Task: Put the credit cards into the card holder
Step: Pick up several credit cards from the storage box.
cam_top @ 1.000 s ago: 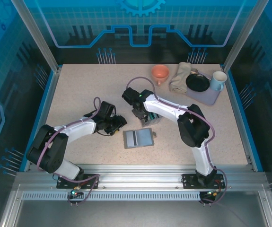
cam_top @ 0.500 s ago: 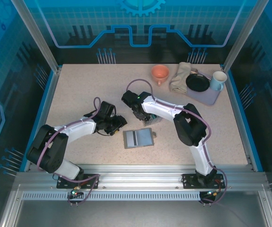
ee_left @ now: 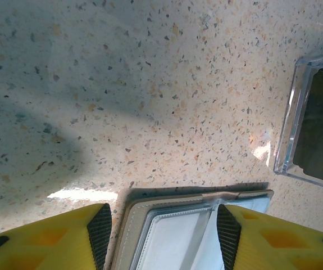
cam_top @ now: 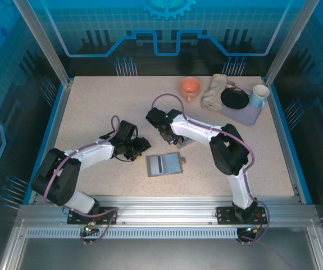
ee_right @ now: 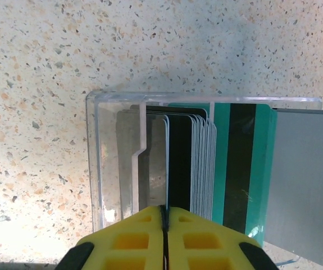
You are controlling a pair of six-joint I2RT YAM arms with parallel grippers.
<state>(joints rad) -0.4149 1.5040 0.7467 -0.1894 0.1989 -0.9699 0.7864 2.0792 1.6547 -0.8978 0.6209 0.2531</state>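
Change slight: right arm nudged; right end effector (ee_right: pixel 164 216) now clenched on one of cards (ee_right: pixel 200 163) standing in clear box (ee_right: pixel 108 163). Meanwhile left end effector (ee_left: pixel 164 225) still part open, straddling holder (ee_left: pixel 175 236). Card not yet drawn out.

We have one fixed camera high above and behind the arm bases, tilted down and facing 12 o'clock, far enough back to take in the whole table (cam_top: pixel 94 107). On the left wrist we sit low, almost skimming the surface, with the yellow fingers (ee_left: pixel 54 236) at 6 o'clock in frame. The wallet (ee_left: pixel 189 225) lies close between them and the clear box (ee_left: pixel 296 112) is at 3 o'clock. On the right wrist we look straight down from very near onto that same box and its cards (ee_right: pixel 245 163). The overhead and left wrist views share the wallet.
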